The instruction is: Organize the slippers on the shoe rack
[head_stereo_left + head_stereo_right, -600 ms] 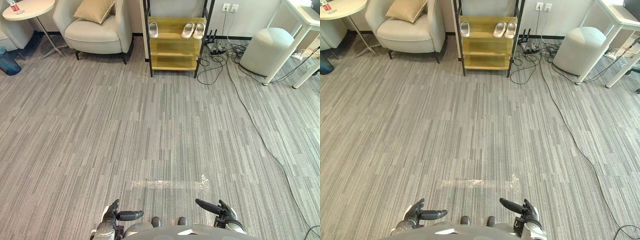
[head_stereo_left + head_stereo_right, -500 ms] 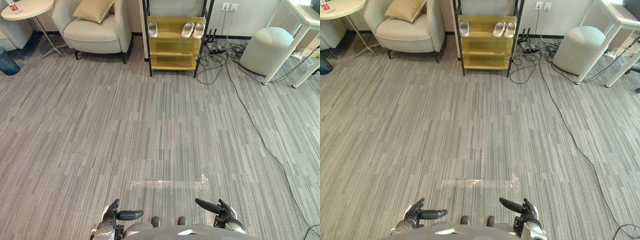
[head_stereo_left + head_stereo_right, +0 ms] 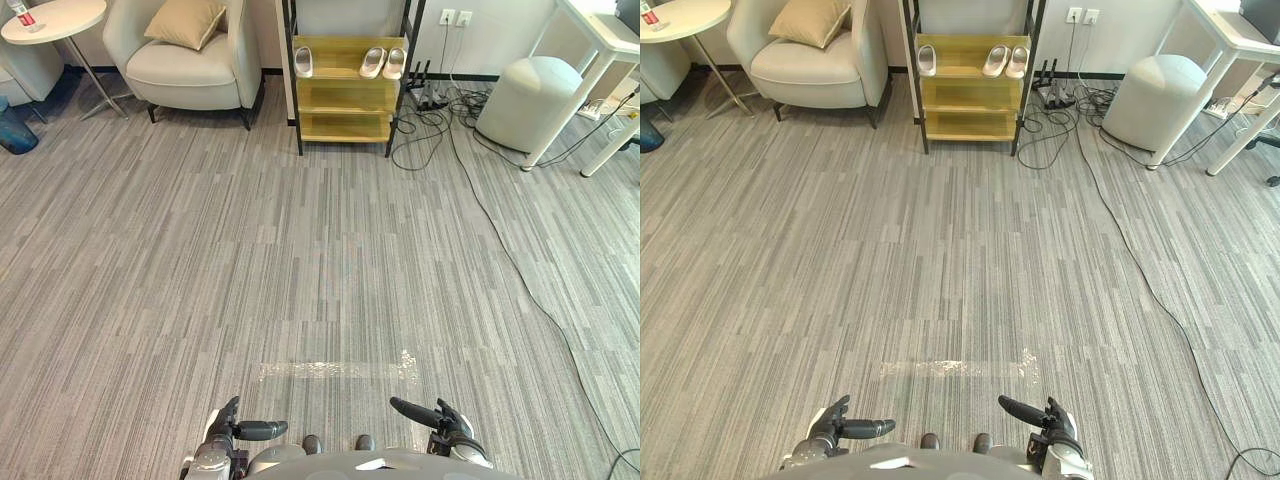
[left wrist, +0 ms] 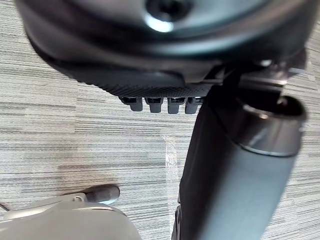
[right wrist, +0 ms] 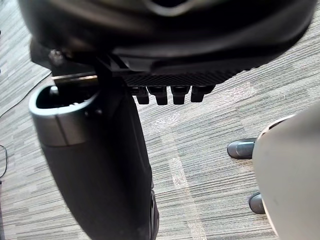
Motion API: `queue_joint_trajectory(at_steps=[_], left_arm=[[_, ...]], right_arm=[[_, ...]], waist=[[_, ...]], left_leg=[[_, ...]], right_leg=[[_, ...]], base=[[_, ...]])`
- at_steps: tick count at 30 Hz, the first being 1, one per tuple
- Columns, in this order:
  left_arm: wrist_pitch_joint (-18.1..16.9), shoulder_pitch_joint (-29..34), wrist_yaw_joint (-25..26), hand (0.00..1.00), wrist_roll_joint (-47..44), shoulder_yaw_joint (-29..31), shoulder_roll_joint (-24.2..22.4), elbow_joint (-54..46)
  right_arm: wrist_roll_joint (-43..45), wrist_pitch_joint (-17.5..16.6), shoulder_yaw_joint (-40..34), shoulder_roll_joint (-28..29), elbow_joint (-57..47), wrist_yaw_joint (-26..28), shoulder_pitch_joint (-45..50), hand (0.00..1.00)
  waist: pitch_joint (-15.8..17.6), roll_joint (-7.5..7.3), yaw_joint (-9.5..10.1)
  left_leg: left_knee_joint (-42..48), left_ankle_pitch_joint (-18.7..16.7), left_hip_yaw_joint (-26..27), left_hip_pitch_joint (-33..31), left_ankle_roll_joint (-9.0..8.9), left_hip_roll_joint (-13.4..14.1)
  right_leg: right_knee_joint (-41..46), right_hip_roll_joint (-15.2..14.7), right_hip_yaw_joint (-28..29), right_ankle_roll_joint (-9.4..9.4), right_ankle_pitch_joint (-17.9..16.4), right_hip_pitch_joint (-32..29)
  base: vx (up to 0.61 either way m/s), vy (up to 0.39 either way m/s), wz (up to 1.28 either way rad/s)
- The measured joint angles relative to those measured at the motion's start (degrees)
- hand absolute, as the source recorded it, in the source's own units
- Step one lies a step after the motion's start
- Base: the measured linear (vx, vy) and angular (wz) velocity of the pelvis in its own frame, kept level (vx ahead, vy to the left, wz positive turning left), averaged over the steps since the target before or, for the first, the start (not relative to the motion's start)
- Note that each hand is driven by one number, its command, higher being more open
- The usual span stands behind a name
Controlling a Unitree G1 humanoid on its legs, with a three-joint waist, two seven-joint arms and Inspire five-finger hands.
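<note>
A yellow shoe rack (image 3: pixel 346 96) with a black frame stands far ahead against the wall. On its top shelf lie three pale slippers: a single one (image 3: pixel 304 62) at the left and a pair (image 3: pixel 383 63) side by side at the right. The two lower shelves look bare. My left hand (image 3: pixel 226 432) and right hand (image 3: pixel 446 424) hang low, far from the rack, thumbs pointing inward. Each is open and holds nothing, as the left hand (image 4: pixel 165 85) and right hand (image 5: pixel 170 80) also show in the wrist views above grey carpet.
A cream armchair (image 3: pixel 190 60) with a cushion and a round side table (image 3: pixel 55 18) stand left of the rack. A white pouf (image 3: pixel 530 100), a white desk (image 3: pixel 610 40) and floor cables (image 3: pixel 500 250) lie to the right. A pale tape strip (image 3: pixel 335 368) marks the carpet.
The whole picture has barely shifted, with the rack and furniture sitting in nearly the same places. Both hands keep the same pose.
</note>
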Motion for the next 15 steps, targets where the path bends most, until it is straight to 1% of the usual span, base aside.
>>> queue_joint_trajectory(at_steps=[11, 12, 13, 14, 15], left_arm=[[0.0, 0.0, 0.0, 1.00, -0.1, 0.1, 0.1, 0.5], [0.0, 0.0, 0.0, 1.00, -0.1, 0.1, 0.1, 0.5], [0.0, 0.0, 0.0, 1.00, -0.1, 0.3, 0.1, 0.5], [0.0, 0.0, 0.0, 1.00, -0.2, 0.5, 0.1, 0.5], [0.0, 0.1, 0.0, 1.00, -0.2, 0.5, 0.2, 0.5]], right_arm=[[0.0, 0.2, 0.0, 0.0, -0.1, 0.0, 0.5, 1.00], [0.0, 0.2, 0.0, 0.0, -0.1, 0.1, 0.6, 1.00], [0.0, 0.2, 0.1, 0.0, -0.1, 0.0, 0.7, 1.00], [0.0, 0.3, 0.1, 0.0, -0.1, 0.0, 0.7, 1.00], [0.0, 0.3, 0.4, 0.0, -0.1, 0.0, 0.8, 1.00]], waist=[[-0.9, -0.30, 0.48], [-0.9, -0.31, 0.58], [-0.9, -0.38, 0.87], [-1.0, -0.54, 1.13], [-1.1, -0.71, 1.27]], left_leg=[[0.0, -0.2, 1.1, -0.1, 0.07, 0.0], [0.1, -0.3, 1.3, -0.1, 0.32, 0.1], [1.3, -1.3, 1.7, -0.7, 1.14, 0.2], [2.6, -2.1, 2.0, -1.3, 1.32, 0.3], [5.1, -3.6, 2.3, -2.8, 1.88, 0.5]], right_leg=[[-0.5, 0.1, 1.1, -0.01, 0.5, -0.2], [-0.5, 0.1, 1.2, -0.02, 0.5, -0.2], [-0.5, 0.2, 1.5, -0.02, 0.5, -0.4], [-0.5, 0.2, 1.7, 0.00, 0.5, -0.5], [-0.5, 0.2, 1.9, 0.02, 0.5, -1.0]], base=[[-0.03, -0.015, -0.05], [-0.03, -0.006, -0.09], [-0.03, 0.001, -0.12], [-0.03, 0.008, -0.15], [-0.01, 0.011, -0.15]])
